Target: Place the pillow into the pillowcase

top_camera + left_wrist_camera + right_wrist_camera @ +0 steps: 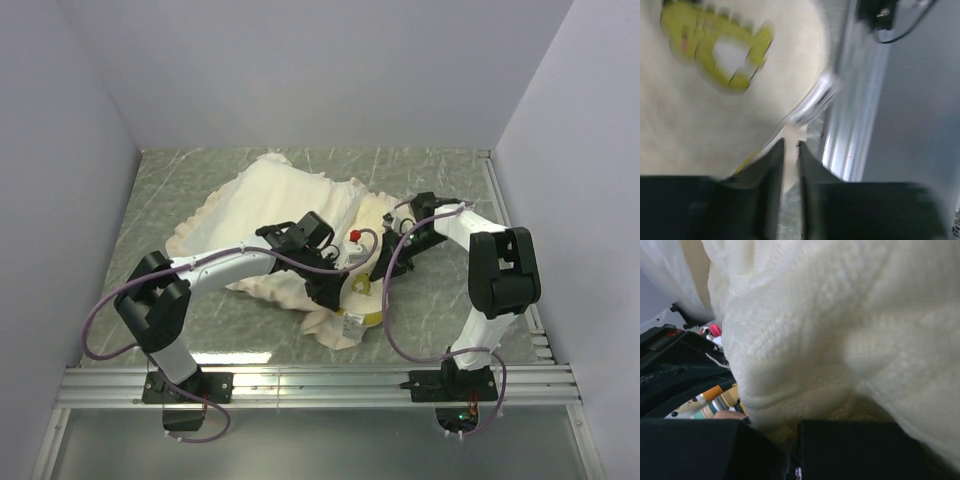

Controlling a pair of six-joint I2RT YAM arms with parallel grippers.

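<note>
At mid-tabletop [440,170], the pillowcase [255,210] lies crumpled, spreading from centre toward the far left. The pillow [374,214] sits along its right-hand edge, partly covered by fabric. Its long axis appears to run near-to-far, with one corner showing at the near end.

Both arms converge on that near-right stretch. The left gripper [335,290] is at the pillow's near end, and the right gripper [388,262] is just beside it on the right flank.

Left gripper: jaws stand at a narrow slit over a cream surface bearing a yellow mark [690,27]. The view is blurred, so a pinched edge cannot be confirmed.

Right gripper: closed, with dimpled cream material bunched against its fingers. Grip unconfirmed.

Judgement: the pillowcase lies to the left of and beyond the pillow, so the coming move turns on driving the pillow leftward and away. Neither arm is markedly nearer.
</note>
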